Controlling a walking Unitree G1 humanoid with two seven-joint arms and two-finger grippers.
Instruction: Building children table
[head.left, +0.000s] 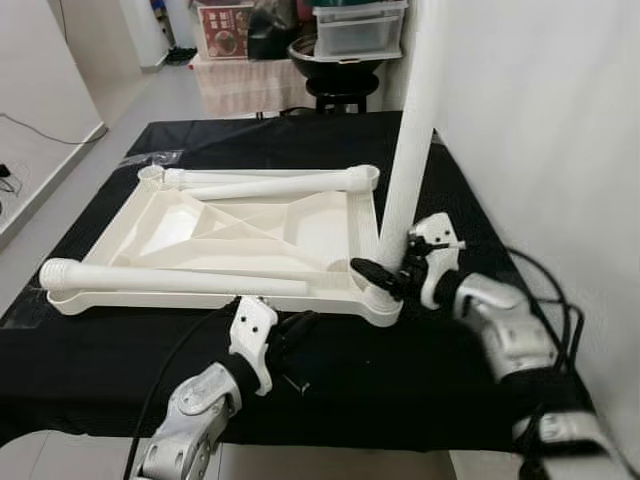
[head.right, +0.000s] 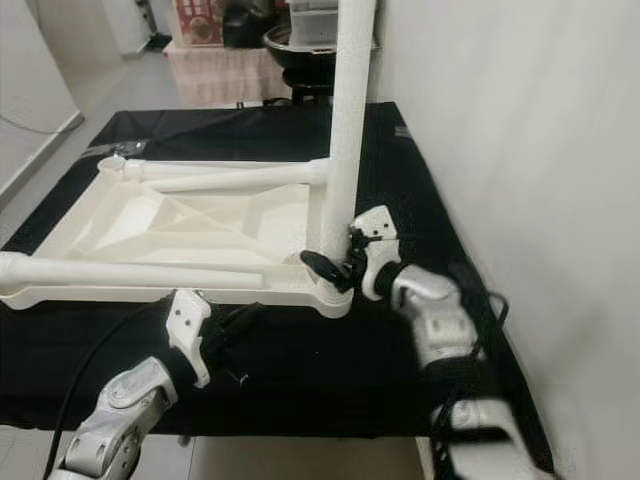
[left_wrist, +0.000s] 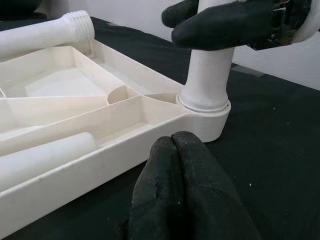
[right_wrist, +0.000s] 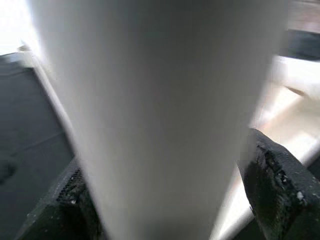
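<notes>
So far I have one leg (head.left: 412, 120) standing upright in the near right corner socket (left_wrist: 204, 107) of the upturned tabletop (head.left: 230, 232), which lies underside up on the black cloth (head.left: 420, 370) over the work surface. My right gripper (head.left: 385, 272) is wrapped around the base of that leg, one black finger on each side, pinching it just above the socket; in the right wrist view the white tube sits squarely between the fingers (right_wrist: 277, 195). From the left wrist view the leg's collar looks seated close to the socket rim, though I cannot tell whether it is screwed fully home.

My left gripper (head.left: 295, 330) rests on the cloth just in front of the tabletop's near edge, its fingers (left_wrist: 185, 190) pressed together and holding nothing.

Loose legs remain. One (head.left: 170, 281) lies along the near edge of the tabletop, threaded end pointing to my left. A second (head.left: 270, 184) lies across the far edge, and there may be a third beside it, but I cannot separate them cleanly.

By my reckoning, this is roughly a quarter done: one leg of four is in, three sockets look unfilled, and the table will need flipping upright afterwards. Finishing the twist on this leg seems the step in hand.
</notes>
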